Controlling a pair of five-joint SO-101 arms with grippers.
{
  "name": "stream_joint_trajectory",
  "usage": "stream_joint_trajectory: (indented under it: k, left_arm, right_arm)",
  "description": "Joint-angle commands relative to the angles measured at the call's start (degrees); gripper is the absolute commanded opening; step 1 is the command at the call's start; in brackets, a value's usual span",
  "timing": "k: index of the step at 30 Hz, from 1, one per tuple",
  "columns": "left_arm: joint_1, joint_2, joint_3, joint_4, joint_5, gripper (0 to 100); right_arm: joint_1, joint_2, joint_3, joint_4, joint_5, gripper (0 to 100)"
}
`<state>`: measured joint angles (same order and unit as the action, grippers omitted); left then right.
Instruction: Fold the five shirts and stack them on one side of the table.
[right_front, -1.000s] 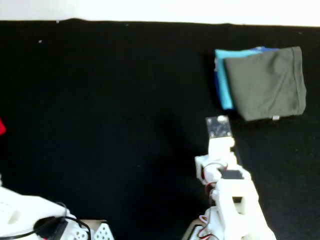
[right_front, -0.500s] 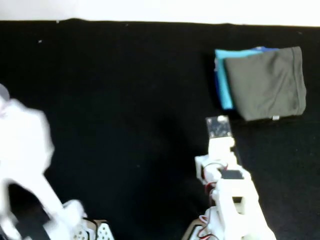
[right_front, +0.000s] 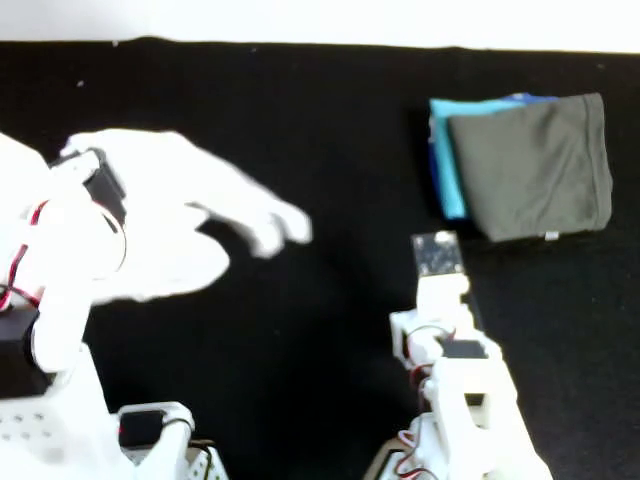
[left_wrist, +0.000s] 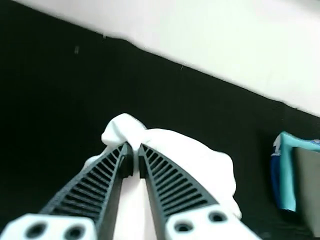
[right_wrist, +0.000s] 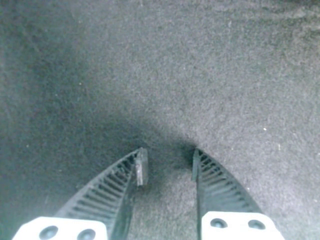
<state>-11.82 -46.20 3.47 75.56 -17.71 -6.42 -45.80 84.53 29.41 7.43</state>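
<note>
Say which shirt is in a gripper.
The white shirt, pinched in the left gripper. The grey shirt and cyan shirt lie stacked on the table; the right gripper is open, holding nothing.

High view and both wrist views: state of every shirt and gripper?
white shirt: unfolded, bunched, gripped at one end
left gripper: shut on the white shirt
right gripper: open, holding nothing, over bare black cloth
grey shirt: folded, top of the stack
cyan shirt: folded, under the grey shirt, edge showing
blue shirt: in the stack, only an edge visible
</note>
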Motion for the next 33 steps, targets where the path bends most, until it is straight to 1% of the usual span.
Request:
stream_joint_trajectory:
  k: [1,3,5,8,11,14,16,19,21,23,26,27,30,31,33]
  left_arm:
    - [0.48,2.07,9.36,-1.58,0.62,1]
    - [-0.48,4.0,17.27,-2.02,0.18,1]
    - [-2.24,6.37,24.75,-4.48,-2.73,1]
    - [-8.48,8.84,32.48,-10.02,-7.91,1]
    - [-16.48,10.51,35.03,-14.24,-11.08,1]
    - [-24.48,11.74,35.38,-16.0,-14.15,1]
    - [-28.26,13.05,35.38,-16.0,-16.26,1]
    - [-31.16,14.64,35.3,-15.56,-18.73,1]
    - [-31.78,14.81,34.86,-15.47,-20.04,2]
    - [-31.69,13.76,34.42,-15.47,-20.66,9]
    - [-31.25,10.95,31.43,-15.47,-20.57,20]
    - [-31.16,9.8,29.93,-15.47,-20.48,21]
    - [-27.65,4.97,25.63,-15.3,-20.4,18]
    - [-25.54,3.03,24.92,-14.33,-20.4,18]
    - [-18.86,-0.75,24.48,-10.46,-18.99,18]
  right_arm:
    - [-0.57,-0.04,0.13,-1.27,0.62,14.9]
    - [-0.57,-0.04,0.13,-1.27,0.62,14.9]
    - [-0.57,-0.04,0.13,-1.27,0.62,14.9]
    - [-0.57,-0.04,0.13,-1.27,0.62,14.9]
    - [-0.57,-0.04,0.04,-1.1,0.62,14.9]
    - [-0.66,-0.4,-2.24,1.36,1.05,15.1]
    - [-0.66,0.13,-8.22,6.37,1.05,15.1]
    - [-1.19,2.15,-17.63,13.49,1.05,15.2]
    - [-1.71,4.53,-22.73,17.1,1.05,15.2]
    - [-2.86,7.08,-25.98,19.03,1.05,15.2]
    - [-4.35,9.36,-26.68,19.82,1.05,15.2]
    - [-4.44,9.63,-26.51,19.82,1.05,15.2]
    - [-4.26,9.63,-26.07,19.91,0.88,15.2]
    - [-4.26,9.54,-25.8,19.91,0.88,15.2]
    - [-4.26,9.54,-25.45,19.91,0.88,15.2]
